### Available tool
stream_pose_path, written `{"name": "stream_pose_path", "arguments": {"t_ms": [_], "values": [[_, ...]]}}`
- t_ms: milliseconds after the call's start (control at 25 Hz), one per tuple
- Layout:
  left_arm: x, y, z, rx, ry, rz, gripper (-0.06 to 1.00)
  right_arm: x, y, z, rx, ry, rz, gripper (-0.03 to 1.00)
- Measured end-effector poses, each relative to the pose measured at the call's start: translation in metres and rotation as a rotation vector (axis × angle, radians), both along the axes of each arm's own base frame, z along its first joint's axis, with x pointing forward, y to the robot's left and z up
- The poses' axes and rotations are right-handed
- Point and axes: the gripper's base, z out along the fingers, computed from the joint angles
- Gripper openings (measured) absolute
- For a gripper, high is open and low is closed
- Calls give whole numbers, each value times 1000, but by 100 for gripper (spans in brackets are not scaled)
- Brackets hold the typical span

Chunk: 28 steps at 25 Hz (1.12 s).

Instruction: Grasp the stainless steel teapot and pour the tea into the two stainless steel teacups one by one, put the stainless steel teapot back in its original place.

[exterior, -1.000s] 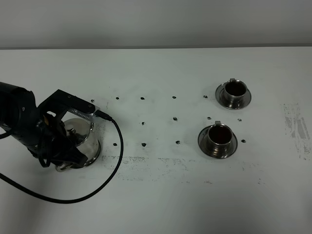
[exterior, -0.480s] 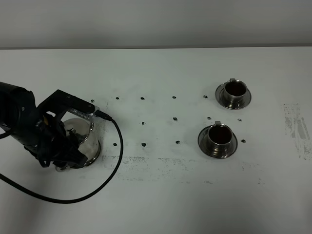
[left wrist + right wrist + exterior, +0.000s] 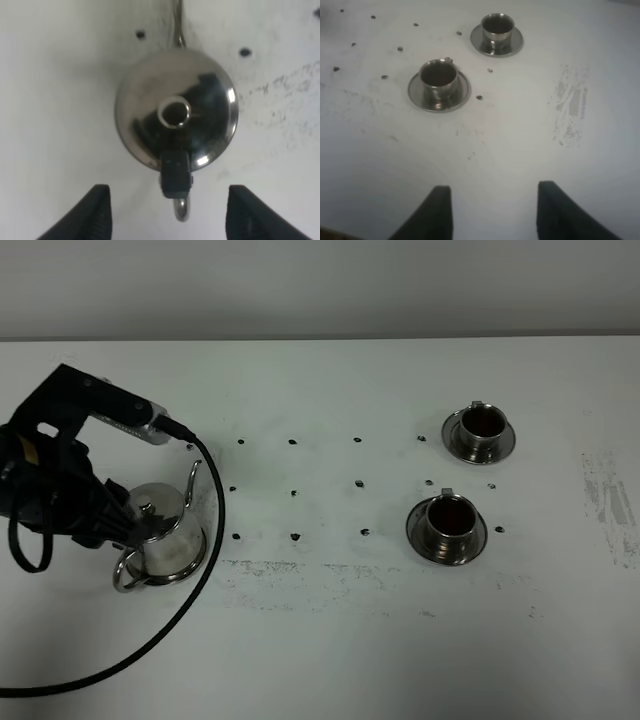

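White table (image 3: pixel 330 660) (scuffed, dotted black), pale wall (image 3: pixel 320 285) behind

Black left arm (image 3: pixel 55 475), silver plate, yellow mark, looping black cable (image 3: pixel 185 580)

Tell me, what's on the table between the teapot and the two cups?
Only small dark marks on bare table between teapot and cups, seen from the high view.
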Motion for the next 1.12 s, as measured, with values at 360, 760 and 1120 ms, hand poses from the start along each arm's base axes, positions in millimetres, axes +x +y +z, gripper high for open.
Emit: {"name": "stream_pose_path", "arguments": {"t_ms": [360, 760, 1120], "values": [[-9, 3, 12, 1, -12, -1, 49, 0, 0, 0, 0, 0, 0, 39], [-41, 18, 49, -80, -60, 174, 49, 0, 0, 0, 0, 0, 0, 39], [-116, 62, 69, -118, 104, 418, 49, 0, 0, 0, 0, 0, 0, 39]]}}
